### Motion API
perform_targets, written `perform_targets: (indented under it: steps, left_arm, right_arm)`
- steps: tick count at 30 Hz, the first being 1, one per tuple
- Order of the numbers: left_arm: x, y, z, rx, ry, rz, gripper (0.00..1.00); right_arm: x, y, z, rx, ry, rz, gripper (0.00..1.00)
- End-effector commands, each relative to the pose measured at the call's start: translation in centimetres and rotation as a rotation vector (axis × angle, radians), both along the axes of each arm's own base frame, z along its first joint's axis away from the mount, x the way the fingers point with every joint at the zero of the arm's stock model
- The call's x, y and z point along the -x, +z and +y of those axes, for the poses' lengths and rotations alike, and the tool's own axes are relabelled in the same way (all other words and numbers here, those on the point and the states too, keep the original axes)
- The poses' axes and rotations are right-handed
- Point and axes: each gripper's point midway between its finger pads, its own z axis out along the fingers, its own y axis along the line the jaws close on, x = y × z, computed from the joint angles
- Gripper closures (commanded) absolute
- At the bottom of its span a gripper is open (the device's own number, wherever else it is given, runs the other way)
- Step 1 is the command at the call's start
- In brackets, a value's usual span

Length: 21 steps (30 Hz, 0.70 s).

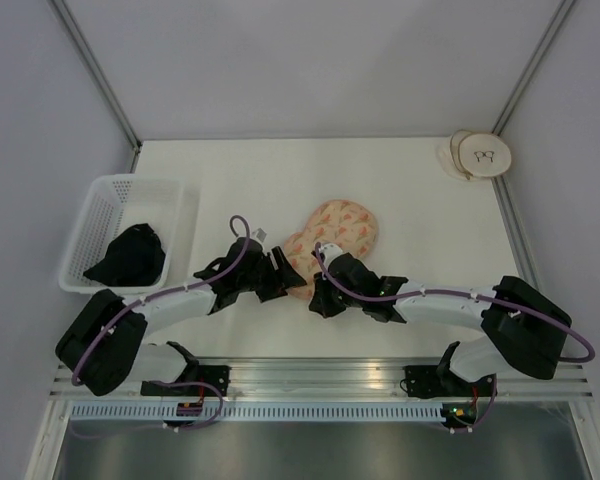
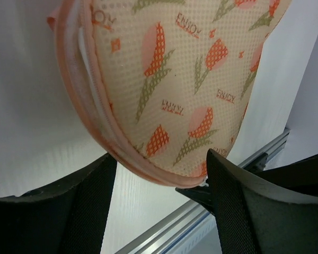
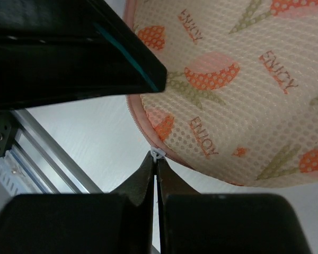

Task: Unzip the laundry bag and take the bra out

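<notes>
Right gripper (image 3: 156,170) clenched on zip pull (image 3: 156,153) at near rim of laundry bag (image 1: 346,228); left gripper (image 2: 161,164) flanks its left end, grip unclear. Basket (image 1: 130,181) well left of bag. Prob. soft, light mesh: tug via tab.

The peach laundry bag (image 1: 345,228) carries orange-pink tulips on olive stems, edged with pink trim.

Left claw (image 2: 160,174) fingers spread wide, right claw (image 3: 155,161) pinched closed, both angled inward
</notes>
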Motion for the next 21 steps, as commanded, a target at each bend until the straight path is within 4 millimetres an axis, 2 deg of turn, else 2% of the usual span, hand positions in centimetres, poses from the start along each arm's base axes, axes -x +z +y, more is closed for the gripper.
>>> perform_targets:
  steps: [1, 3, 4, 6, 7, 10, 17, 21]
  left_arm:
    - [-0.7, 1.2, -2.7, 0.143, 0.022, 0.01, 0.28]
    - [-0.7, 1.0, -3.7, 0.168, 0.009, 0.019, 0.33]
    - [-0.7, 0.1, -3.9, 0.163, 0.006, 0.041, 0.35]
    - [-0.9, -0.4, -4.2, 0.161, 0.01, 0.049, 0.49]
    - [-1.1, -0.9, -4.2, 0.152, 0.02, 0.056, 0.67]
    - [-1.5, -1.3, -4.2, 0.145, 0.037, 0.057, 0.98]
    - [-1.8, -1.0, -3.4, 0.117, 0.071, 0.041, 0.98]
    - [-2.1, -0.9, -2.4, 0.08, 0.116, 0.023, 0.98]
  right_arm:
    - [-0.1, 2.6, 2.9, -0.121, 0.083, -0.029, 1.0]
    - [0.0, 2.5, 2.9, -0.123, 0.081, -0.026, 1.0]
    - [0.0, 2.6, 2.8, -0.123, 0.081, -0.028, 1.0]
    - [-0.1, 2.7, 2.4, -0.112, 0.067, -0.031, 1.0]
    - [-0.1, 2.5, 2.1, -0.1, 0.057, -0.029, 1.0]
    - [-0.4, 2.0, 0.6, -0.039, 0.011, -0.039, 1.0]
    - [-0.7, 0.1, -4.8, 0.163, -0.148, -0.041, 1.0]
    - [-0.2, -0.7, -6.6, 0.206, -0.189, -0.027, 1.0]
